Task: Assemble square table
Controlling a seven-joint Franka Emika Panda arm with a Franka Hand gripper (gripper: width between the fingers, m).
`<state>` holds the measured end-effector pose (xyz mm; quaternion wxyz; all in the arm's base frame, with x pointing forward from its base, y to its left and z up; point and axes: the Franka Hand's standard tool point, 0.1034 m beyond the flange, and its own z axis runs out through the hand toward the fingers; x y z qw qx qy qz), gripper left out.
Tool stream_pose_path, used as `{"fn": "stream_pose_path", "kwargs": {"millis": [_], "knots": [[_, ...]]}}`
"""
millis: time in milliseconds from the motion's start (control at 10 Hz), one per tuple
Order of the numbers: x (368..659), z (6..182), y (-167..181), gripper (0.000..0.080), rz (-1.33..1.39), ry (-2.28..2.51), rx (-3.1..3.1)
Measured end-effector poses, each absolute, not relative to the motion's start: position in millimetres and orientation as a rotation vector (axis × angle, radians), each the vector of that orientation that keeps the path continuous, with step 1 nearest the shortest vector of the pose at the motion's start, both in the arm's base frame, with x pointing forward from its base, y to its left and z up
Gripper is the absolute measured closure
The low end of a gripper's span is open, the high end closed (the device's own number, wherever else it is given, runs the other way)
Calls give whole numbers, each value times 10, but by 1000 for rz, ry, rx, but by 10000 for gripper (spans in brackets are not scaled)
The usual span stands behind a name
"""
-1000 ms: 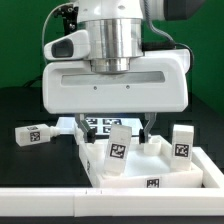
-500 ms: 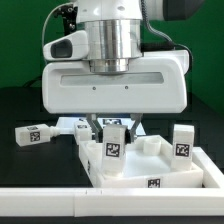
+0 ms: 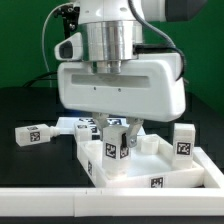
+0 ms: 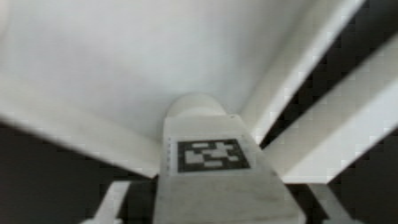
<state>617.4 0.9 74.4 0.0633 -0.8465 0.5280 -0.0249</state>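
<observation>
The square table's white top (image 3: 160,168) lies upside down near the front, tags on its side. On it stands a stubby white leg (image 3: 113,146) with a tag, and my gripper (image 3: 113,134) is shut on that leg from above, one finger on each side. In the wrist view the same leg (image 4: 214,140) fills the middle between my fingers (image 4: 118,198), with the top's white underside (image 4: 107,80) behind it. A second leg (image 3: 33,135) lies on the black table at the exterior view's left. A third leg (image 3: 183,140) stands at the right by the top's rim.
A long plain white rail (image 3: 50,205) runs along the front edge. The marker board (image 3: 82,123) lies flat behind the table top, partly hidden by my hand. The black table surface spreads to the exterior view's left.
The jaws have come together on the standing leg. Since then the hand has twisted a good way, turning the leg with it.
</observation>
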Motion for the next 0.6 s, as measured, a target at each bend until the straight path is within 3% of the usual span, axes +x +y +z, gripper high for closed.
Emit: {"fn": "stream_pose_path", "kwargs": {"millis": [400,500,600], "knots": [[6200,743,45,515,-38,1926,-2262],[6200,743,45,438,-45,1864,-2316],[6197,741,62,438,-60,1726,-2430]]}}
